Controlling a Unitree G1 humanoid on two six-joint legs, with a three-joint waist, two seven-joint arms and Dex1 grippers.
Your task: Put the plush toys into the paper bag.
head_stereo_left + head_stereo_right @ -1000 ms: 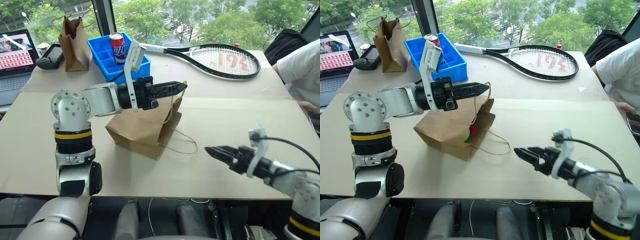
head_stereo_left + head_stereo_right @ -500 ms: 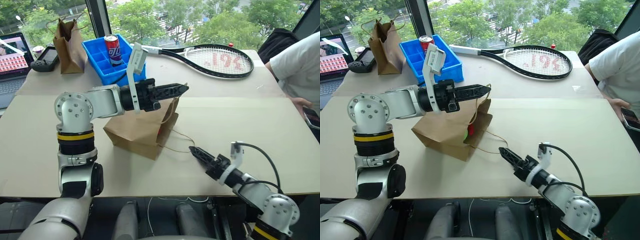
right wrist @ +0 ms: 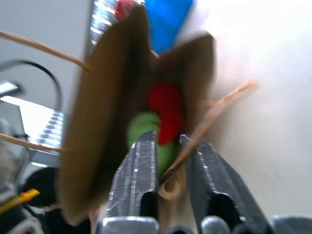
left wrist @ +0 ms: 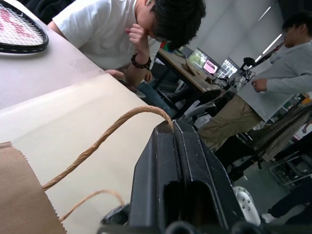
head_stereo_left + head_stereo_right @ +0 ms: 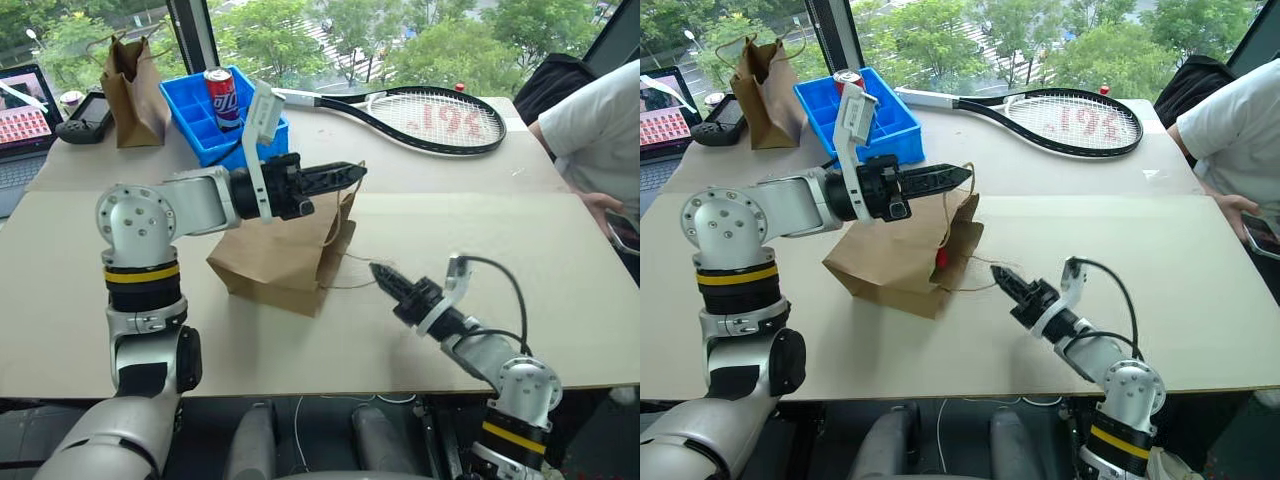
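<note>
Pinching one handle (image 4: pixel 105 136), the left claw (image 5: pixel 345 176) is lifting the bag (image 5: pixel 275 262) mouth open. The right claw (image 5: pixel 1002 277) is closing on the other handle (image 3: pixel 214 114), seemingly to spread it, toys (image 3: pixel 163 114) already inside.

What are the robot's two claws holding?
Left gripper pinches the paper bag by its upper loop handle; right gripper closes on the lower loop handle.
</note>
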